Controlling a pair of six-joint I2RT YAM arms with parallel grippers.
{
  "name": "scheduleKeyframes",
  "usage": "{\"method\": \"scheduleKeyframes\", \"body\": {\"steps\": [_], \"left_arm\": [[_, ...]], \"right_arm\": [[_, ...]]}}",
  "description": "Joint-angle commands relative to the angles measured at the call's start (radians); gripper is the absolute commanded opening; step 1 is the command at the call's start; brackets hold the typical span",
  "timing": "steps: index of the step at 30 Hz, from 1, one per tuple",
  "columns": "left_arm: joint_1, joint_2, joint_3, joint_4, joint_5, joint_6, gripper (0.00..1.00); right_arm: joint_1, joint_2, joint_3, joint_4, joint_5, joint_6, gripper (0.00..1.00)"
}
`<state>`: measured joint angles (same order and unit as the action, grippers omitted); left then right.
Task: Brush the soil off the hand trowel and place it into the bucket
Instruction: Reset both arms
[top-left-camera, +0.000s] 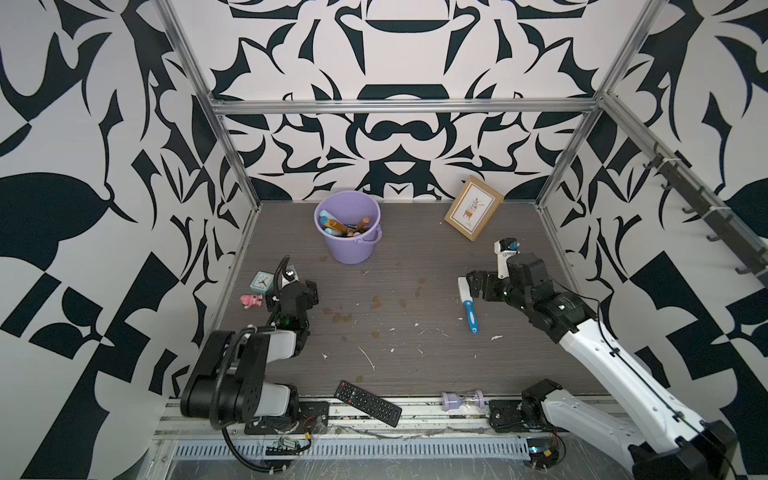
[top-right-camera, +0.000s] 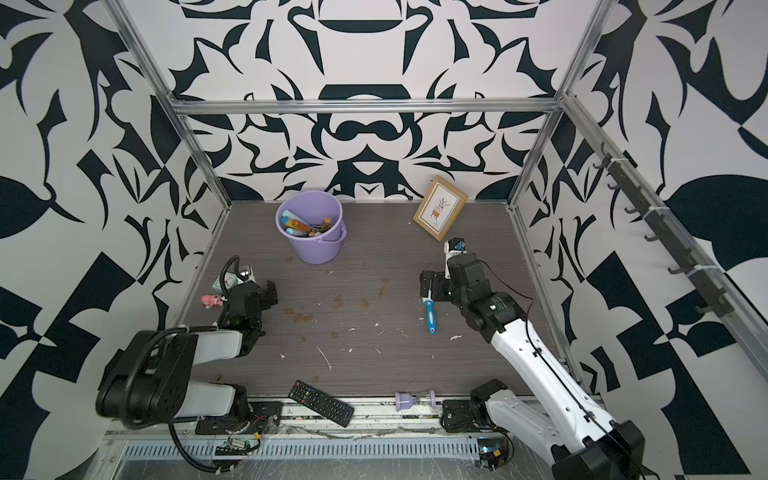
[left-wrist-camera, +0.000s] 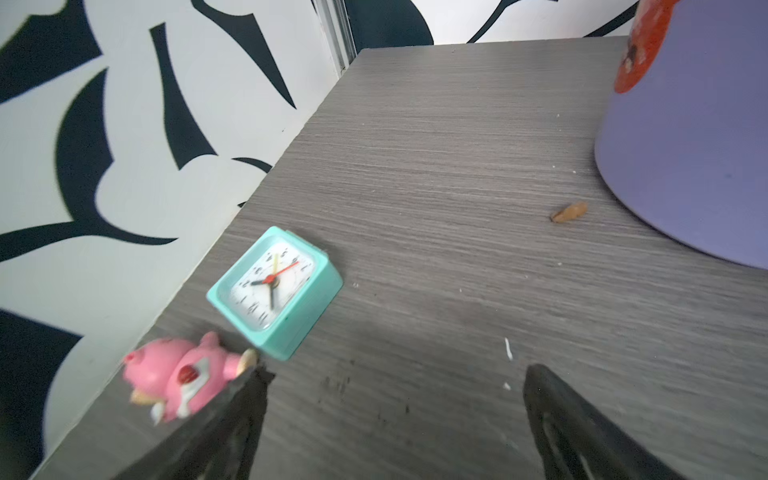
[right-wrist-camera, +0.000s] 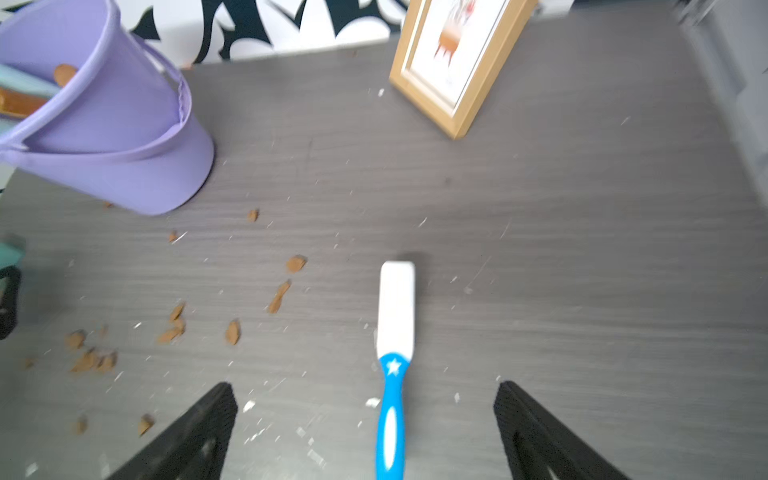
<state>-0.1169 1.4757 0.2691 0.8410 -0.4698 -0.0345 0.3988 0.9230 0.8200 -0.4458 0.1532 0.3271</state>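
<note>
Right gripper (right-wrist-camera: 365, 385), jaws spread and empty, hangs over brush (right-wrist-camera: 395, 307) lying flat; left gripper (left-wrist-camera: 397, 369) likewise spread; soil (top-left-camera: 376, 302) strewn mid-table; trowel, I judge, among handles (top-left-camera: 337, 225) in bucket (top-left-camera: 353, 249), so I need only retract.

I work in a lab test booth. Metal bars (top-left-camera: 399, 107) and panels (top-left-camera: 83, 208) printed with black-and-white shapes box in my grey table (top-left-camera: 436, 365). Well away from the bucket (top-left-camera: 353, 249), at the table's near edge, I am bolted to a rail (top-left-camera: 424, 409) beside bare wires (top-left-camera: 286, 444) and a slotted cable duct (top-left-camera: 374, 449). Unrelated household bits sit around the bucket: a picture frame (top-left-camera: 473, 208) to its right, a clock (top-left-camera: 262, 281) and pink toy (top-left-camera: 251, 300) to its left.
</note>
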Motion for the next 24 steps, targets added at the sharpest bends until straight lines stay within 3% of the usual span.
{"method": "scheduleKeyframes", "body": {"steps": [1,3,4,6,9,12,14,16,21,24], "left_arm": [[0.018,0.026,0.036,0.111,0.209,-0.008,0.99],[0.031,0.139,0.000,0.368,0.216,0.037,0.99],[0.037,0.128,-0.015,0.366,0.225,0.028,0.99],[0.056,0.049,0.011,0.183,0.252,-0.017,0.99],[0.068,0.101,0.013,0.276,0.262,-0.006,0.99],[0.068,0.077,0.024,0.209,0.270,-0.024,0.99],[0.066,0.080,0.032,0.200,0.270,-0.021,0.99],[0.066,0.095,0.034,0.224,0.270,-0.009,0.99],[0.065,0.084,0.079,0.118,0.269,-0.018,1.00],[0.065,0.088,0.076,0.133,0.264,-0.017,0.99]], "right_arm": [[-0.011,-0.043,-0.140,0.261,0.225,-0.214,1.00],[-0.044,-0.001,-0.201,0.404,0.308,-0.280,1.00],[-0.082,0.047,-0.232,0.487,0.324,-0.289,1.00],[-0.167,0.158,-0.301,0.672,0.263,-0.254,1.00],[-0.243,0.374,-0.384,1.001,0.209,-0.264,1.00],[-0.246,0.538,-0.356,1.088,0.305,-0.305,1.00],[-0.304,0.575,-0.406,1.200,0.147,-0.270,1.00],[-0.313,0.654,-0.515,1.493,0.072,-0.311,1.00],[-0.301,0.640,-0.478,1.394,0.159,-0.288,1.00],[-0.299,0.636,-0.473,1.384,0.124,-0.308,1.00]]}}
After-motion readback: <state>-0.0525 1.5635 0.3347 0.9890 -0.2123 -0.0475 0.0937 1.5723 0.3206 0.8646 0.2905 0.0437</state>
